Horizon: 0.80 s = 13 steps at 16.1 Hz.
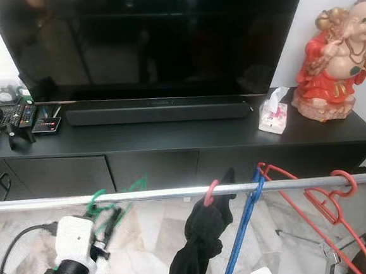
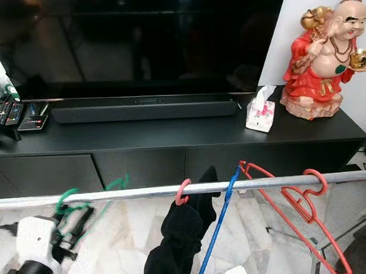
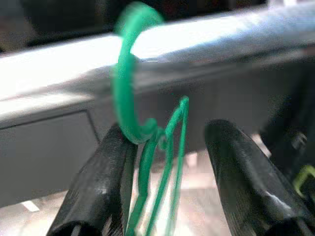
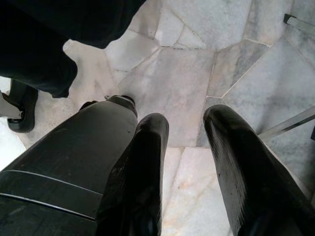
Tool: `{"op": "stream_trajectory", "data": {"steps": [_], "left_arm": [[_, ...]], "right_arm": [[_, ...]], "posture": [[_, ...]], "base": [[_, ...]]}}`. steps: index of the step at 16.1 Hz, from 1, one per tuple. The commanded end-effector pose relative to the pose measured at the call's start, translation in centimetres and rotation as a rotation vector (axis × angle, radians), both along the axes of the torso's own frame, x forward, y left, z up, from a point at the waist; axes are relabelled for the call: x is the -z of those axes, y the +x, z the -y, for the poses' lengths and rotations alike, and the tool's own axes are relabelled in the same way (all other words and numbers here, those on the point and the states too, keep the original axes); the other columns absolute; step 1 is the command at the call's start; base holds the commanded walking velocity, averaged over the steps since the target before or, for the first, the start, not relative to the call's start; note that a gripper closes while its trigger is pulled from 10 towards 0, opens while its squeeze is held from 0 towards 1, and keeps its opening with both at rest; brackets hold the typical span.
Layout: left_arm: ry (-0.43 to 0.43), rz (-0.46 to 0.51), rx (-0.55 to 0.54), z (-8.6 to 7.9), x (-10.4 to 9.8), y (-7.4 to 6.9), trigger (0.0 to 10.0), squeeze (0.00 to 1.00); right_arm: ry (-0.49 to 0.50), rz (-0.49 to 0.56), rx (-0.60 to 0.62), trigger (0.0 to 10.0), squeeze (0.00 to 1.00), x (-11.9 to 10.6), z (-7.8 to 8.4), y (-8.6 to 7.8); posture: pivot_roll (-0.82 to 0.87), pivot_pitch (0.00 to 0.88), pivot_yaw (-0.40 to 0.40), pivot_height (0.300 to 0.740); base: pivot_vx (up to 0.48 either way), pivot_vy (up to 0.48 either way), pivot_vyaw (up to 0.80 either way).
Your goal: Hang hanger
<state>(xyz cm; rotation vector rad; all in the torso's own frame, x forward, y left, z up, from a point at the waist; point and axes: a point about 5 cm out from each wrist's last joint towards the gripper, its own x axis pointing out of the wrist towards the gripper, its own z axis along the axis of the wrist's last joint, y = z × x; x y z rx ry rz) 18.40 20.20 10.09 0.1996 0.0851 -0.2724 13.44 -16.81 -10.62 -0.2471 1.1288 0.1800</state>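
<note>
Left gripper point(image 3: 167, 187) is sitting just below the silver rail point(image 1: 175, 193), fingers point(image 3: 98, 187) parted widely; the green hanger point(image 3: 147, 142) is passing between them, its neck lying against one finger while the other finger is standing clear of it, so no firm clamp is showing. The green hanger's hook is curling over the rail near its left end, body trailing down toward the gripper. Right gripper point(image 4: 182, 167) is pointing down at the marble floor point(image 4: 172, 83), fingers apart and gripping nothing, with dark cloth beside it. Hangers on the rail, counted: four, namely one green, one pink hanger point(image 1: 210, 192) carrying a black garment point(image 1: 200, 237), one blue hanger point(image 1: 246, 217), one red hanger point(image 1: 315, 206), the last three grouped toward the right half. Beyond the rail a black TV cabinet point(image 1: 170, 138) is carrying one television point(image 1: 156, 37), one soundbar point(image 1: 159, 111), one tissue pack point(image 1: 273, 114), one red-robed figurine point(image 1: 335, 61), and remote controls point(image 1: 23, 116) at its left end, count not resolvable.
</note>
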Motion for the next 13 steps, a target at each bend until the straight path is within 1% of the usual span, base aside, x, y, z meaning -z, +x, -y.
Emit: {"op": "stream_trajectory", "data": {"steps": [1, 4, 8, 9, 10, 11, 12, 13], "left_arm": [[-0.001, -0.024, 0.078, 0.7, -0.3, -0.2, 10.0, 1.00], [0.043, -0.066, 0.131, 0.0, -0.9, -0.4, 10.0, 1.00], [0.066, -0.089, 0.101, -1.1, -1.0, -0.6, 10.0, 1.00], [0.082, -0.115, 0.124, -1.3, -1.0, -0.9, 10.0, 1.00], [0.080, -0.129, 0.143, -1.4, -1.2, -1.1, 10.0, 1.00], [0.063, -0.174, 0.196, -1.5, -1.6, -1.6, 10.0, 1.00], [0.009, -0.248, 0.268, -1.5, -1.9, -2.4, 10.0, 1.00], [-0.012, -0.260, 0.282, -1.6, -2.1, -2.6, 10.0, 1.00]], "right_arm": [[-0.010, 0.001, -0.009, 10.0, 0.00, 0.0, 0.4, 0.0], [-0.012, 0.000, -0.005, 10.0, 0.00, 0.0, 0.6, 0.0], [-0.012, -0.001, -0.007, 10.0, 0.00, 0.0, 0.6, 0.0], [-0.012, 0.000, -0.005, 10.0, 0.00, 0.0, 0.6, 0.0], [-0.013, 0.000, -0.005, 10.0, 0.00, 0.0, 0.6, 0.0], [-0.015, -0.001, -0.008, 10.0, 0.00, -0.1, 0.7, 0.0], [-0.016, -0.003, -0.015, 10.0, 0.00, -0.1, 0.7, 0.0], [-0.016, -0.003, -0.015, 10.0, 0.00, -0.1, 0.8, 0.0]], "posture": [[0.04, 0.000, -0.106, 0.740], [0.04, 0.000, -0.108, 0.740], [0.04, 0.000, -0.106, 0.740], [0.04, 0.000, -0.110, 0.740], [0.05, 0.000, -0.112, 0.740], [0.05, 0.000, -0.115, 0.740], [0.06, 0.000, -0.115, 0.740], [0.06, 0.000, -0.114, 0.740]], "base": [[0.000, 0.000, 0.00], [0.000, 0.000, 0.00], [0.000, 0.000, 0.00], [0.000, 0.000, 0.00], [0.000, 0.000, 0.00], [0.000, 0.000, 0.00], [0.000, 0.000, 0.00], [0.000, 0.000, 0.00]]}}
